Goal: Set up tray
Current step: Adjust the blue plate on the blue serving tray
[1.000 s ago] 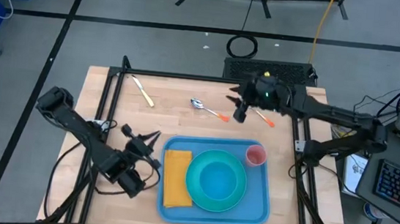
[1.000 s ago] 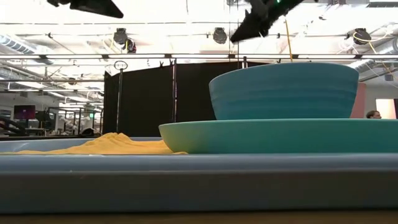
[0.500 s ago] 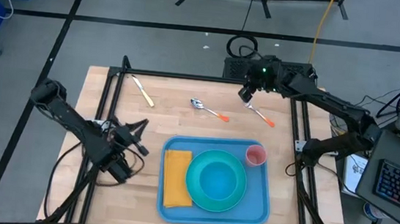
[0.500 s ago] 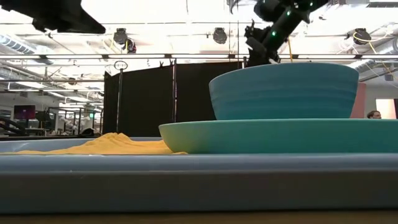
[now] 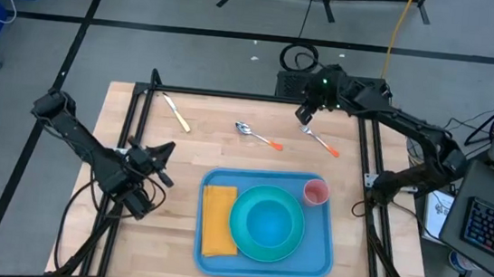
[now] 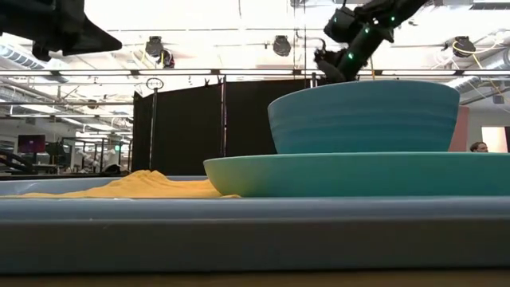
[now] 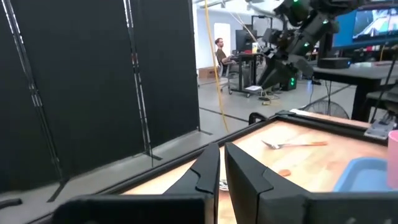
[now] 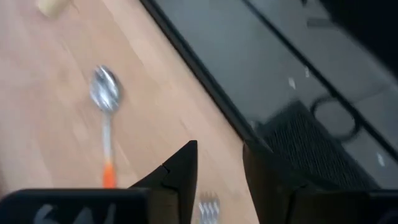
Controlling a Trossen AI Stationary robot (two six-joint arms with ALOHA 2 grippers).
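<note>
While the blue tray [image 5: 262,260] is lying at the table's near centre in the high view, carrying napkin [image 5: 217,221], teal plate [image 5: 266,222] and pink cup [image 5: 315,192], the left gripper [image 5: 162,150] is hanging left of it. In the left wrist view its fingers [image 7: 209,177] are sitting nearly together, empty. In the right wrist view the right gripper [image 8: 219,163] is showing a narrow empty gap above the fork [image 8: 208,205], with the spoon [image 8: 106,106] nearby.

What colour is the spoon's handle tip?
Orange, on the spoon; the high view shows it best.

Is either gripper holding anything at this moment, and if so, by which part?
Nothing is held. The left gripper is shut on nothing, left of the tray; the right gripper hangs open above the fork.
</note>
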